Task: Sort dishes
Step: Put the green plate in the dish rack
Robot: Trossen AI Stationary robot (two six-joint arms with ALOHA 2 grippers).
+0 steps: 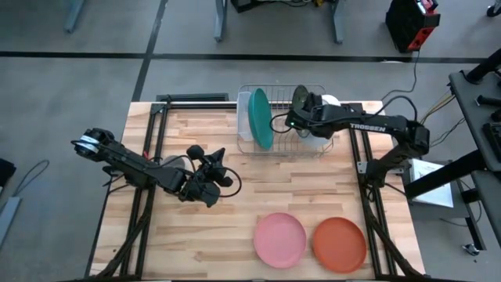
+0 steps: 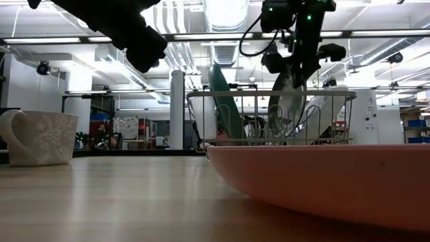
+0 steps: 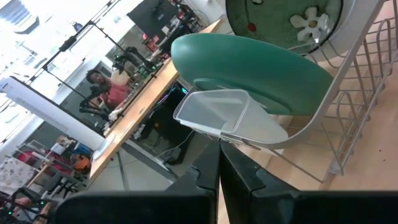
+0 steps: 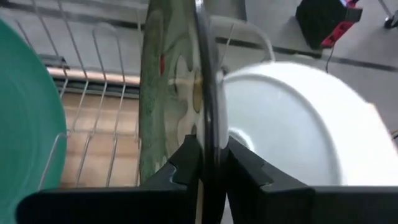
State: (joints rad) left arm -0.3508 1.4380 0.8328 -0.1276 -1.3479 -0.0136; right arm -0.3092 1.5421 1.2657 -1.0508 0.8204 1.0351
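Wooden table (image 1: 188,227) — mug (image 2: 39,138), wire rack (image 1: 244,147); right fingers (image 4: 208,163) pinch flowered plate (image 4: 163,87).

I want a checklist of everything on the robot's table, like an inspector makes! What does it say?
Surface: wooden table, bare planks in the middle.
Job's things: teal plate standing on edge in the wire rack; green flowered plate on edge in the rack beside the white bowl; pink plate and orange-red plate lying flat at the near edge.
Clutter: pale mug on the table.
Grippers: right gripper shut on the green flowered plate's rim; left gripper shut, empty, raised over the table's left part.
Cables: black cables along both arms and off the right side.
Surroundings: a person at a far bench in the left wrist view.
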